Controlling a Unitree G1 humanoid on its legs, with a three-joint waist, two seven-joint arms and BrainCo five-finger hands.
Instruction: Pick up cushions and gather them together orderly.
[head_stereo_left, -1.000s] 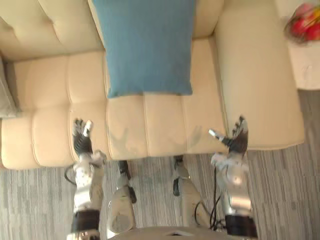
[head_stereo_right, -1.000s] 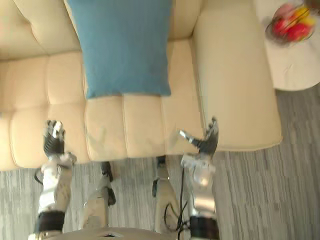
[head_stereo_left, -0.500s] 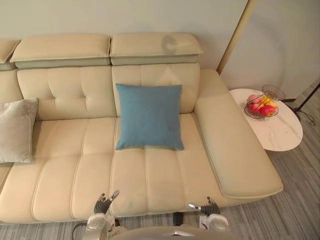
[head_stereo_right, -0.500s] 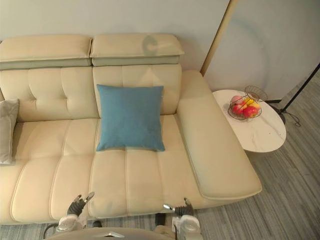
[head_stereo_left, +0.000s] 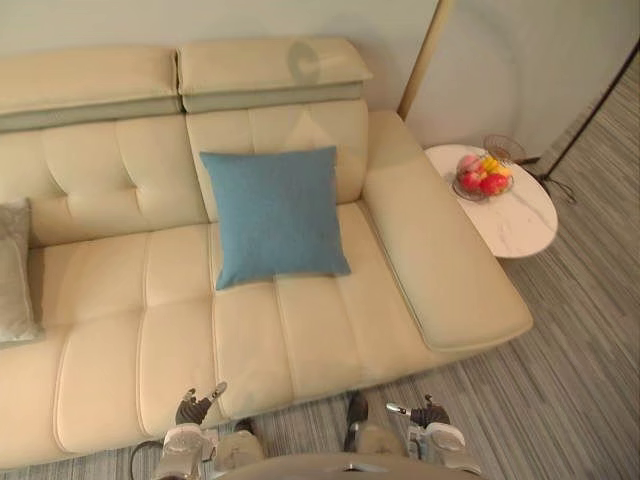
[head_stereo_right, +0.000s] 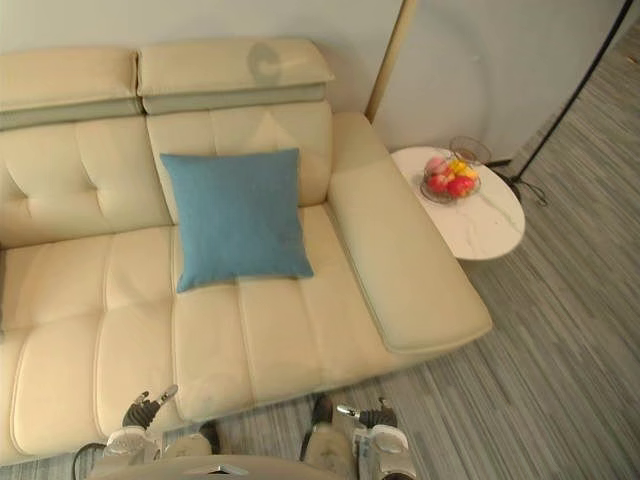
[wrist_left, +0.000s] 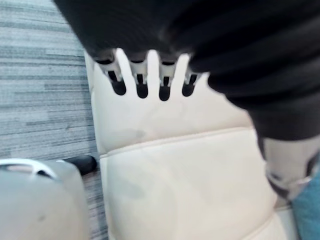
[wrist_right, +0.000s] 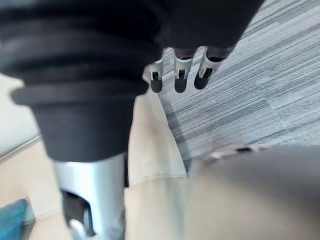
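1. The left hand sits low in front of the sofa, just at the front edge of the seat. Its fingers are straight and spread in a row, and it holds nothing. Its own wrist view shows them over the cream seat, but whether they touch it I cannot tell.
2. The right hand is at the same height, further right, over the floor in front of the sofa. Its fingers are straight and relaxed too, and the hand is empty.
3. The blue cushion stands tilted on the right part of the seat. Its top leans on the backrest and its lower edge rests on the seat, well apart from both hands.
4. A grey cushion lies at the far left end of the sofa, cut off by the edge of the view and well apart from the blue one.
5. The sofa is cream and padded, with two raised headrests along the back and a broad armrest on the right. The floor is grey with fine stripes, and a pale wall rises behind the sofa.
6. A round white side table stands just beside the armrest. On it is a wire bowl holding red and yellow fruit.
7. A thin black pole slants up from the floor past the table.
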